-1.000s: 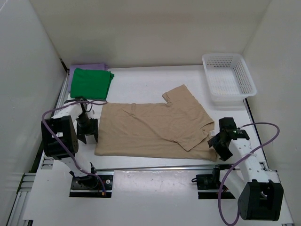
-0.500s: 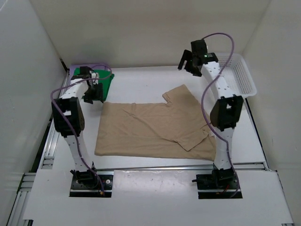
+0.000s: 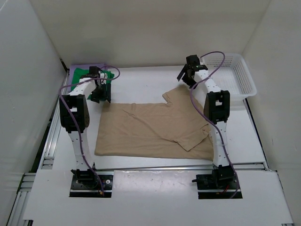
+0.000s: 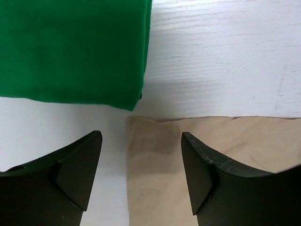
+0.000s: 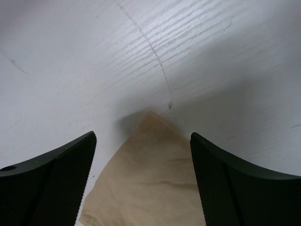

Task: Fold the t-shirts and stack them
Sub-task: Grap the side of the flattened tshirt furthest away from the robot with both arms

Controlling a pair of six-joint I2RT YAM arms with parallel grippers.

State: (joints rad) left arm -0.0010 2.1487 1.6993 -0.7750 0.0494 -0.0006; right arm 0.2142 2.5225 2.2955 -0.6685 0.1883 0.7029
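Three t-shirts lie on the white worktop (image 3: pixel 141 82). The tan t-shirt (image 3: pixel 150 129), the largest shape, spreads partly folded and smooth across mid-frame. Its upper-left corner lies below and between the open left jaws, and its pointed upper corner lies between the open right jaws. Half a second ago the left jaws hung over the green t-shirt (image 3: pixel 79 76) and the right jaws stood higher, nearer the basket (image 3: pixel 244 80). The green one sits folded at upper left on the lavender t-shirt (image 3: pixel 80 65).
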